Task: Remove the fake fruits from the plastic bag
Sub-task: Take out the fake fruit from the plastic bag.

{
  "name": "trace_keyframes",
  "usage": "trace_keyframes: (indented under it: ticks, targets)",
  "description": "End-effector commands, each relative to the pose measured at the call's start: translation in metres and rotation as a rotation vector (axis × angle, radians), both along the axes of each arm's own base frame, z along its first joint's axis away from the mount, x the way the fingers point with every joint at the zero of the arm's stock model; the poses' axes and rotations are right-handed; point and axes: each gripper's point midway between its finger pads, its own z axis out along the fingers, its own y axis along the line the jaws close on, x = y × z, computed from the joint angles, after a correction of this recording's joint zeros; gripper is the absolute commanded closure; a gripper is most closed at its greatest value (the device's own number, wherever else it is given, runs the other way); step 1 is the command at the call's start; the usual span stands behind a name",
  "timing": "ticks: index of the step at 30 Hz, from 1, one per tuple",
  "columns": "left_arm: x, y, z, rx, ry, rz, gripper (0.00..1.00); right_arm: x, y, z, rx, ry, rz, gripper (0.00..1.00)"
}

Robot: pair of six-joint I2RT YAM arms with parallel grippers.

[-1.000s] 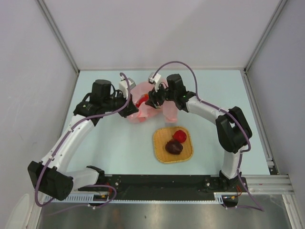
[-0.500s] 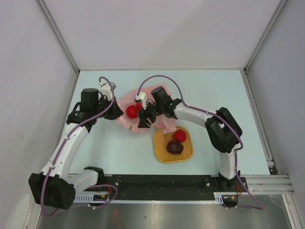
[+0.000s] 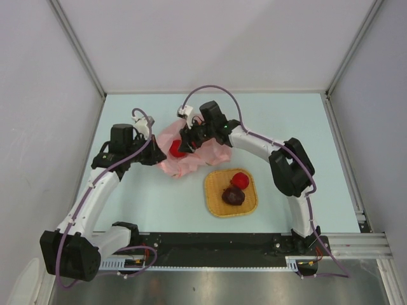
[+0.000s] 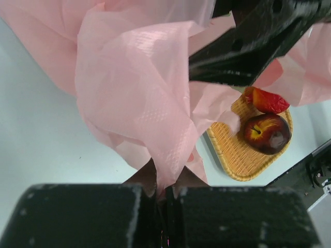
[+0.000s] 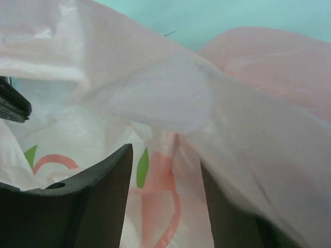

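The pink plastic bag (image 3: 184,155) lies crumpled left of centre on the table. My left gripper (image 3: 156,156) is shut on a fold of the bag (image 4: 155,113) at its left edge; the film runs into the closed jaws of the left gripper (image 4: 164,190). A red fake fruit (image 3: 177,148) shows in the bag's mouth. My right gripper (image 3: 185,141) sits right beside it, reaching into the bag from behind. In the right wrist view the right gripper (image 5: 165,173) is open, with only bag film (image 5: 165,93) between and over its fingers (image 5: 103,196).
A woven orange-tan mat (image 3: 216,203) lies near of the bag, with a red fruit (image 3: 240,179) and a dark purple fruit (image 3: 233,195) on it. The left wrist view shows that mat (image 4: 232,160), both fruits and the black right arm (image 4: 253,41).
My left gripper has pulled the bag leftward and nearer. The right gripper followed to the left into the bag, dipped toward me, then moved back. The red fruit now shows more plainly.
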Motion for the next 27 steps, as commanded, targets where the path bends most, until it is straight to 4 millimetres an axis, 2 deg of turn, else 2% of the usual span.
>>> trace_keyframes:
  ticks: [1, 4, 6, 7, 8, 11, 15, 21, 22, 24, 25, 27]
  targets:
    - [0.004, -0.002, 0.018, -0.041, -0.052, 0.001, 1.0, 0.008, 0.003, 0.023, 0.01, -0.055, -0.039, 0.42]
    - [0.004, -0.003, 0.02, -0.058, -0.056, 0.001, 1.0, 0.023, 0.002, 0.008, -0.034, -0.066, -0.128, 0.43]
    - [0.004, -0.002, 0.019, -0.065, -0.052, 0.002, 1.0, 0.036, 0.003, -0.006, -0.062, -0.078, -0.206, 0.25]
    - [0.004, -0.002, 0.019, -0.068, -0.051, 0.0, 1.0, 0.041, 0.009, -0.003, -0.049, -0.103, -0.22, 0.13]
    - [0.003, -0.003, 0.019, -0.068, -0.05, -0.003, 1.0, 0.043, 0.013, -0.014, -0.071, -0.12, -0.216, 0.09]
    - [0.003, -0.003, 0.018, -0.068, -0.047, -0.011, 1.0, 0.046, 0.026, -0.026, -0.101, -0.157, -0.223, 0.0]
    - [0.001, -0.003, 0.017, -0.065, -0.045, -0.016, 1.0, 0.05, 0.039, -0.043, -0.123, -0.174, -0.226, 0.0]
    - [0.0, -0.003, 0.016, -0.071, -0.048, -0.017, 1.0, 0.045, 0.048, -0.068, -0.18, -0.217, -0.195, 0.0]
    - [0.001, -0.003, 0.016, -0.071, -0.048, -0.016, 1.0, 0.044, 0.047, -0.07, -0.19, -0.222, -0.196, 0.06]
    - [0.003, -0.002, 0.017, -0.071, -0.052, -0.01, 1.0, 0.047, 0.044, -0.067, -0.187, -0.225, -0.2, 0.15]
    - [0.003, -0.002, 0.017, -0.071, -0.05, -0.009, 1.0, 0.047, 0.043, -0.055, -0.169, -0.232, -0.204, 0.23]
    - [0.005, -0.003, 0.017, -0.078, -0.051, -0.009, 1.0, 0.05, 0.037, -0.037, -0.137, -0.234, -0.201, 0.29]
